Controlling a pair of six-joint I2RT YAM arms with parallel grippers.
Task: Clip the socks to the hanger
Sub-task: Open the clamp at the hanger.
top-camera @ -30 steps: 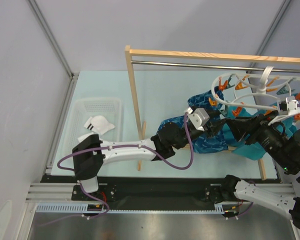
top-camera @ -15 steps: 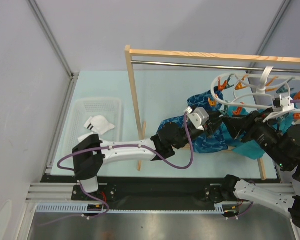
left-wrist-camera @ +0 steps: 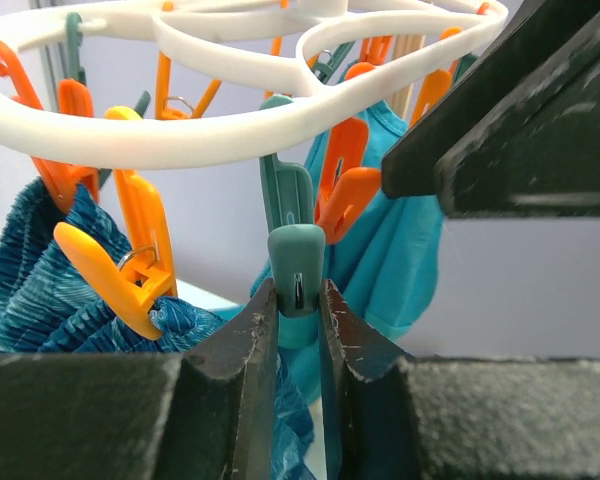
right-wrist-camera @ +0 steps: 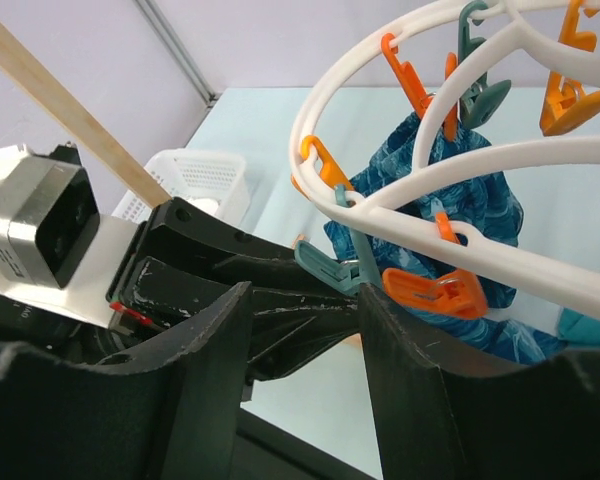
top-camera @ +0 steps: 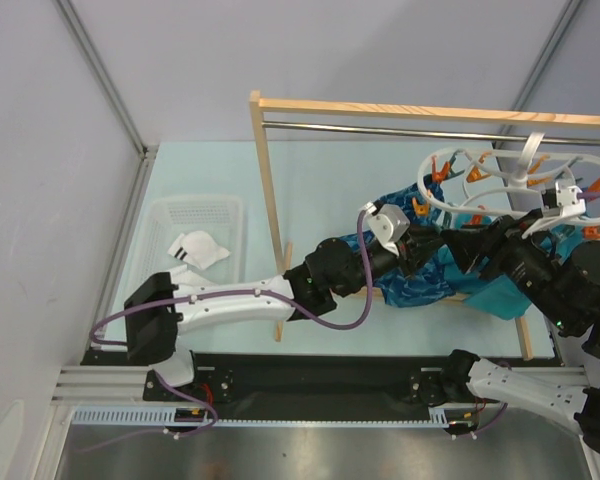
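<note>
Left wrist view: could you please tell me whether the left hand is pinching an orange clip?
No, the left hand is pinching a teal clip; the orange clips hang beside it on the hanger.

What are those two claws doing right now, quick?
Left gripper: shut on a teal clip hanging from the hanger.
Right gripper: open, holding nothing.

Left gripper [left-wrist-camera: 298, 300] pinches teal clip [left-wrist-camera: 296, 250]; right gripper [right-wrist-camera: 302, 300] gapes.
</note>
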